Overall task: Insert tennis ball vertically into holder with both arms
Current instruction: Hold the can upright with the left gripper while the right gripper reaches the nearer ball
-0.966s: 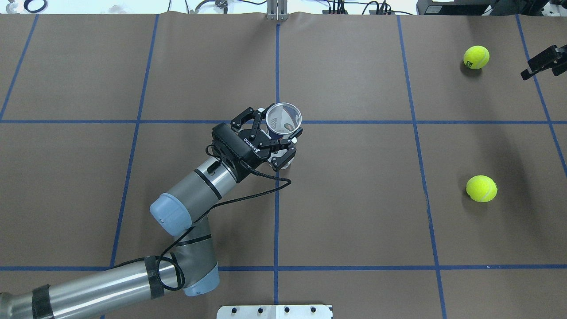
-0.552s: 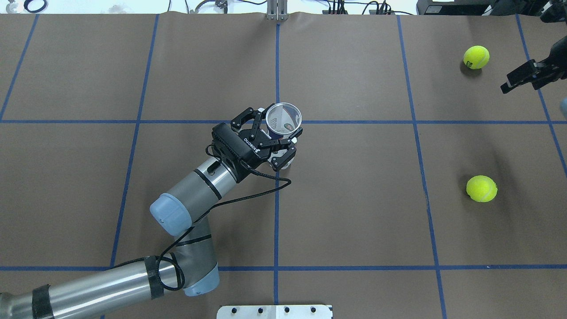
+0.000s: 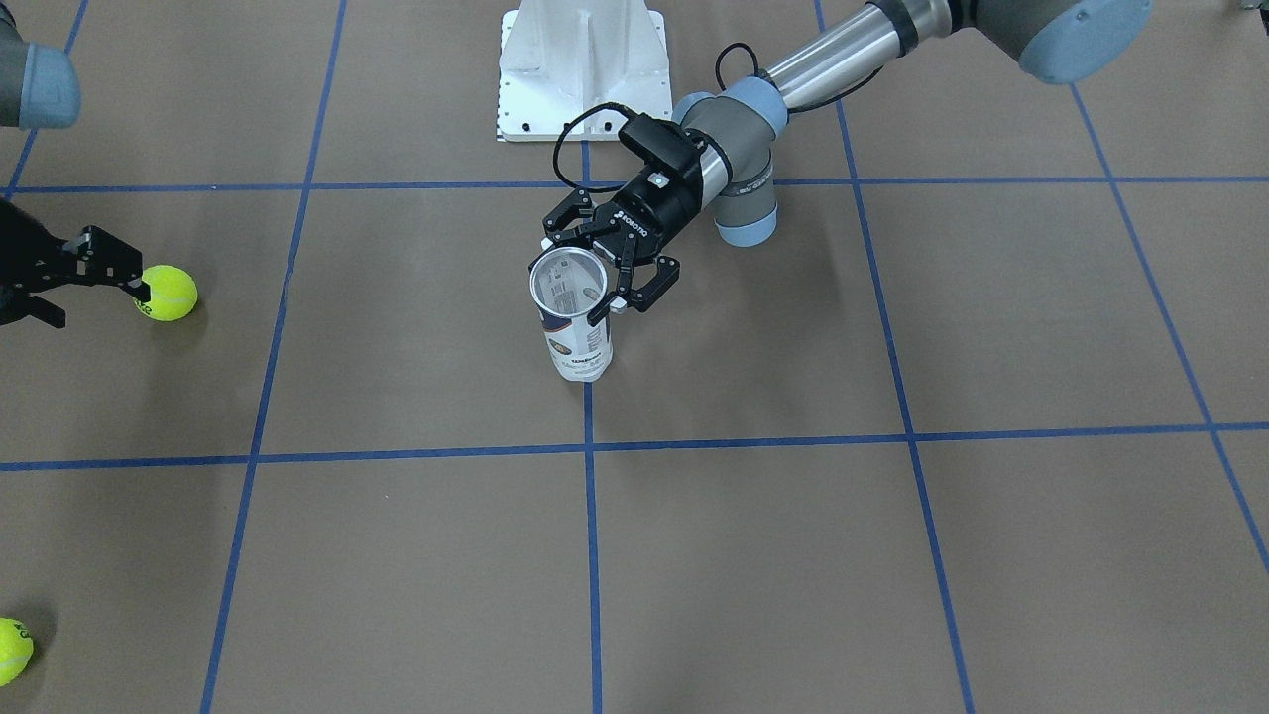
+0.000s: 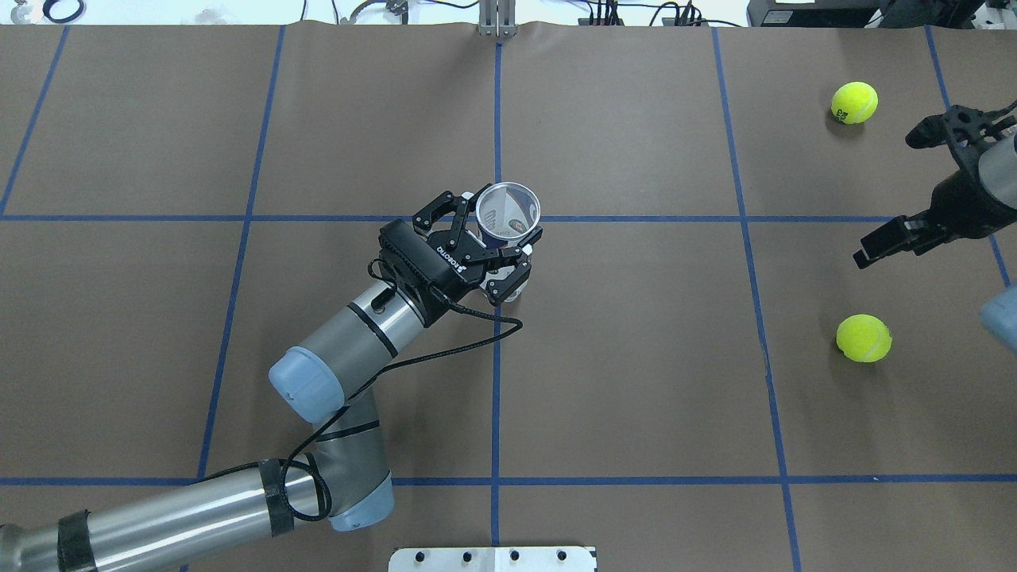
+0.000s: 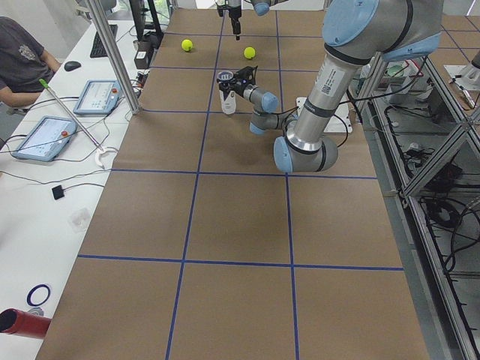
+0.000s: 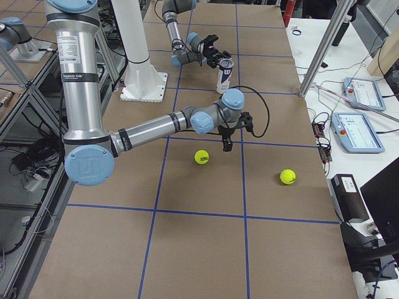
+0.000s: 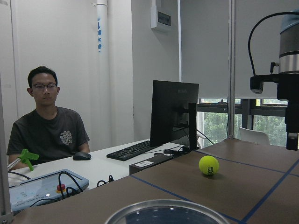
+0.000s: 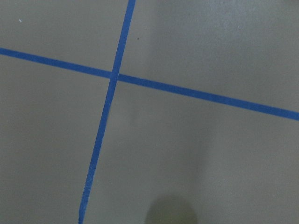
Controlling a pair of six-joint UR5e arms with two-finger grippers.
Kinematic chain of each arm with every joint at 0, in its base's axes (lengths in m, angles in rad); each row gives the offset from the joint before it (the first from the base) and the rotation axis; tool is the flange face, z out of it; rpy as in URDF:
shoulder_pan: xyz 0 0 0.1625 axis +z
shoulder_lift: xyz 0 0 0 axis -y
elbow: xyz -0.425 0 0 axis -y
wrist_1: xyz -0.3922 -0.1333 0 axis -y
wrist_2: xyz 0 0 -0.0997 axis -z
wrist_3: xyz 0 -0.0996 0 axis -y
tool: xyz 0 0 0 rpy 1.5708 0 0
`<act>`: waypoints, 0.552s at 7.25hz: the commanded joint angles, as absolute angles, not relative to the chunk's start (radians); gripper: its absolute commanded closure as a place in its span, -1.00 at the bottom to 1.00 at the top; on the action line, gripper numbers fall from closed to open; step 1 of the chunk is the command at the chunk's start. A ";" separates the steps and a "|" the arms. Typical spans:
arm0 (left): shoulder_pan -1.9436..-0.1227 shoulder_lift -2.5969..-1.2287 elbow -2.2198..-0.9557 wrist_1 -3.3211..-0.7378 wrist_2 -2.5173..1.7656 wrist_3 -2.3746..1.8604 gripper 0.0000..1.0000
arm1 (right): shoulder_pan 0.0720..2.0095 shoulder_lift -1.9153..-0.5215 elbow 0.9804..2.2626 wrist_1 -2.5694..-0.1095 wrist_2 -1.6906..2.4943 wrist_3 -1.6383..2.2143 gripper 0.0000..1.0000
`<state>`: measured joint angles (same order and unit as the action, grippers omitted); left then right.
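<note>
The holder (image 4: 508, 211) is a white and dark-blue printed can with a silver rim, standing upright at the table's centre, also seen in the front-facing view (image 3: 572, 327). My left gripper (image 4: 496, 248) is shut on the holder from the side, below its rim (image 7: 166, 211). Two yellow tennis balls lie at the right: a far one (image 4: 854, 102) and a near one (image 4: 864, 338). My right gripper (image 4: 890, 199) hangs open and empty above the table between them, close to the near ball (image 3: 167, 293) in the front-facing view. The right wrist view shows only table and blue tape.
The white pedestal base (image 3: 580, 69) stands at the robot's edge of the table. A person (image 7: 46, 126) sits at a side desk with tablets (image 5: 41, 137) and a monitor (image 7: 174, 114). The right arm (image 6: 156, 128) stretches low over the table.
My right gripper has swung in from the far right edge beside the far ball toward the robot, and now hangs between the two balls. Left arm and holder have not moved.
</note>
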<state>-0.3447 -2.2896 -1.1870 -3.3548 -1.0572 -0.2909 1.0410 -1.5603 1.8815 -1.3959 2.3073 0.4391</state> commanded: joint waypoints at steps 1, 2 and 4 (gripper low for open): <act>-0.344 -2.290 -1.187 -3.355 -1.057 -0.293 -0.67 | 0.968 -1.604 1.907 -1.396 2.273 0.439 -1.00; -0.344 -2.292 -1.190 -3.355 -1.057 -0.293 -0.67 | 0.928 -1.608 1.907 -1.396 2.217 0.440 -1.00; -0.344 -2.295 -1.189 -3.355 -1.057 -0.293 -0.67 | 0.864 -1.609 1.899 -1.397 2.140 0.440 -1.00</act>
